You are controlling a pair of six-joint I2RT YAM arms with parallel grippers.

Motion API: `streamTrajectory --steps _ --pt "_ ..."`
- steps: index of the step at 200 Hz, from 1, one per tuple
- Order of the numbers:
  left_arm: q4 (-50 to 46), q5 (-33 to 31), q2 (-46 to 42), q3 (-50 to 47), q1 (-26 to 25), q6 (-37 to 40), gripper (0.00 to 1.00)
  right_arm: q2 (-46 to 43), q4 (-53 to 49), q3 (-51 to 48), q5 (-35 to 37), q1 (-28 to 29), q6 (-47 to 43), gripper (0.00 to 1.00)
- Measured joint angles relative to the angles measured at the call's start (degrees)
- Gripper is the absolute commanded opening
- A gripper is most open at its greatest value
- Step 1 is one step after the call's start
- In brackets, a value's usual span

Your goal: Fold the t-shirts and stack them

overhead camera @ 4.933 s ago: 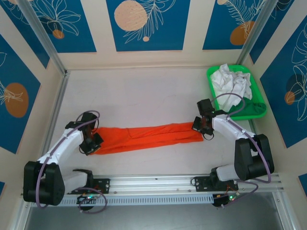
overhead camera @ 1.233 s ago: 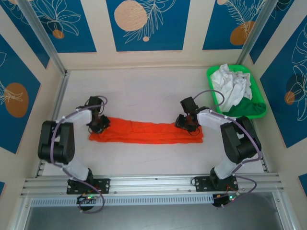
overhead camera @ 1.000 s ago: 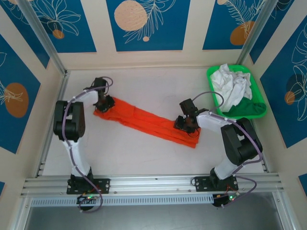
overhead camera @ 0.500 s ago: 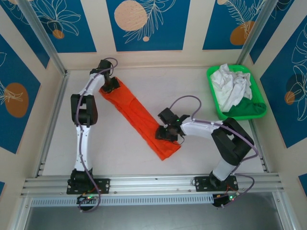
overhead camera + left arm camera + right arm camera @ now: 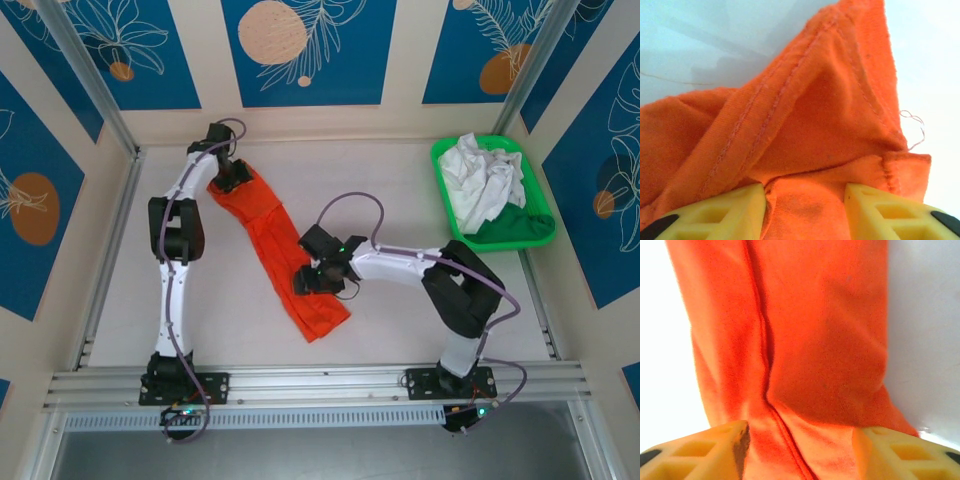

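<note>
Left fingers (image 5: 715, 215) and right fingers (image 5: 705, 450) each straddle the orange t-shirt (image 5: 280, 245).

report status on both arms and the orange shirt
Left fingers and right fingers both opening on orange t-shirt. Shirt a long strip, diagonal on table. White t-shirt crumpled in green tray, out of the way.

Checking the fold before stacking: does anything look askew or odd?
The orange t-shirt is a long strip lying slantwise, straddled at its far end by the left gripper and partway along by the right gripper. The white t-shirt sits crumpled in the green tray.
</note>
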Motion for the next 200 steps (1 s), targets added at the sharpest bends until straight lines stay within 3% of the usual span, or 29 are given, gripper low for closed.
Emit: streamTrajectory --steps 30,48,87,123,170,200 --pt "0.0 -0.1 -5.2 -4.1 0.0 0.3 0.89 -4.0 2.6 0.9 0.2 -4.0 -4.2 0.68" --pt "2.2 -0.7 -14.3 -12.1 0.0 0.7 0.98 -1.3 4.2 5.0 -0.2 -7.8 -6.5 0.67" --pt "11.2 -5.1 -44.6 -37.6 -0.4 0.5 1.00 13.7 5.7 23.5 -2.2 -14.4 -9.8 0.62" --pt "17.8 -9.8 -69.8 -62.5 -3.1 0.5 1.00 31.7 2.6 48.2 -7.0 -15.3 -11.6 0.61" --pt "16.5 -12.3 -87.1 -82.6 -7.1 0.7 1.00 52.4 -2.9 77.3 -15.5 -13.4 -10.1 0.58" --pt "16.0 -12.5 -94.5 -87.1 -8.4 0.5 1.00 60.0 -2.5 84.5 -18.7 -12.3 -5.6 0.57"
